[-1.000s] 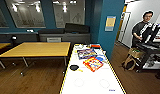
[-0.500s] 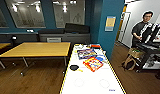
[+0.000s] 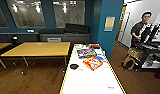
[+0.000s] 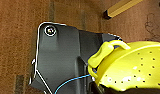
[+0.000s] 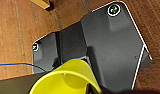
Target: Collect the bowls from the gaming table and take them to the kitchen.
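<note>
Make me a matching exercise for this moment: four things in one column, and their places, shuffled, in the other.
Things:
1. wooden-topped table
2. game boxes
3. person
4. perforated yellow-green bowl

Places:
A. lying on the white-topped table
B. close before the left wrist camera, above the wooden floor
C. left of the white-topped table
D. far right, behind a black stand

Pairs: 1-C, 2-A, 3-D, 4-B

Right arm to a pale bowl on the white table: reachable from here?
No: no pale bowl shows there, only bare top at the table's near end, game boxes farther back. But a yellow bowl shows close at that wrist.
</note>
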Controlling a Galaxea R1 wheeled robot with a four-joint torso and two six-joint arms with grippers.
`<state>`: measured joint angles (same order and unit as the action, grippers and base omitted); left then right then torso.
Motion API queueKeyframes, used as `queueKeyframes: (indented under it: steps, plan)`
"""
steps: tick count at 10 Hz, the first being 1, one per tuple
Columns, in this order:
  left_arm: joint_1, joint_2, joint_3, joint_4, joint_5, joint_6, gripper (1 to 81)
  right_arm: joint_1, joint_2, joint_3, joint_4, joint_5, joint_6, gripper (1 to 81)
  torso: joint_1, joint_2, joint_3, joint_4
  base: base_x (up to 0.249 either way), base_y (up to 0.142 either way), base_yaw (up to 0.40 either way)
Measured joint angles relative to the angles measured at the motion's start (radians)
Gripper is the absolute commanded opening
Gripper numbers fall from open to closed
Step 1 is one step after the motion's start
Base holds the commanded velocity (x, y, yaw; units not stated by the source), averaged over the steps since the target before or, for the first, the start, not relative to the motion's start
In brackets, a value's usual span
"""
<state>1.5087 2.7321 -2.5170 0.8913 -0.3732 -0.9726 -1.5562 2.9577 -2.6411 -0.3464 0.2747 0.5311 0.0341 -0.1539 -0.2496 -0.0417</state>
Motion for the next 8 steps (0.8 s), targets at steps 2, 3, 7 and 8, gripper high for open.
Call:
queueKeyframes:
  steps: [2,3,7,8]
  plan:
    - [0.019,0.023,-0.027,0.006,0.005,0.003,1.0,-0.023,0.008,-0.007,-0.015,-0.013,-0.001,1.0,-0.001,0.000,0.000,0.000,-0.124,0.000,0.000]
    - [0.018,0.036,-0.042,0.007,0.005,0.005,1.0,-0.019,0.009,-0.007,-0.016,-0.012,-0.001,1.0,-0.001,-0.001,0.000,0.000,-0.126,0.000,0.000]
    - [0.013,0.081,-0.080,0.011,0.011,0.026,1.0,-0.015,0.016,-0.008,-0.017,-0.011,-0.003,1.0,-0.001,-0.001,0.000,0.000,-0.130,0.000,0.000]
    - [0.013,0.098,-0.099,0.011,0.012,0.028,1.0,-0.014,0.019,-0.008,-0.017,-0.011,-0.003,1.0,-0.001,-0.001,0.000,0.000,-0.131,0.000,0.000]
